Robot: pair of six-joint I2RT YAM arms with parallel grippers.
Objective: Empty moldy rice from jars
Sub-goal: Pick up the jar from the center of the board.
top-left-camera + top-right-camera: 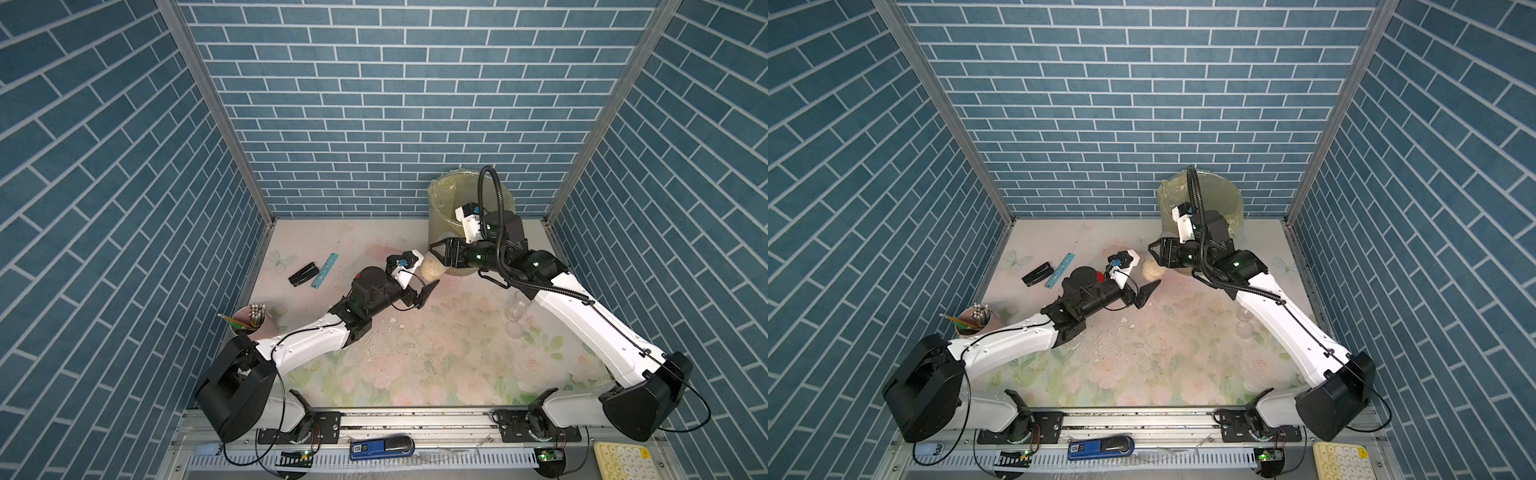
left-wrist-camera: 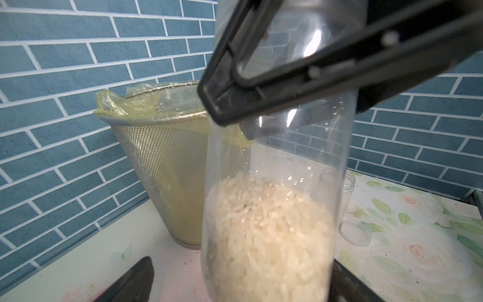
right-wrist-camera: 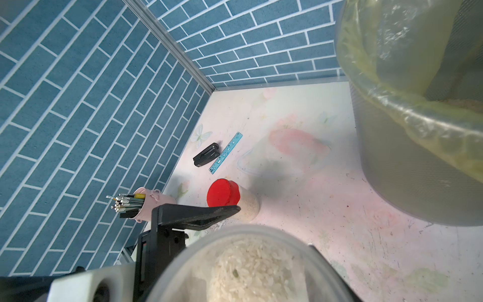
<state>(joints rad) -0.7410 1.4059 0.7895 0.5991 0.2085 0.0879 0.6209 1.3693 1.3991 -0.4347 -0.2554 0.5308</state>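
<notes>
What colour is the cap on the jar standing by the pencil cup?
Red. The cap shows best in the right wrist view.

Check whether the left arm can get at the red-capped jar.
Probably yes: the left gripper is open; the red-capped jar stands close behind it, so that gripper must back up first.

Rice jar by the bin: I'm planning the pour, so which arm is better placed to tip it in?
Right. The right gripper grips the rice jar near its top, beside the bin; the left gripper has fingers open around its base.
</notes>
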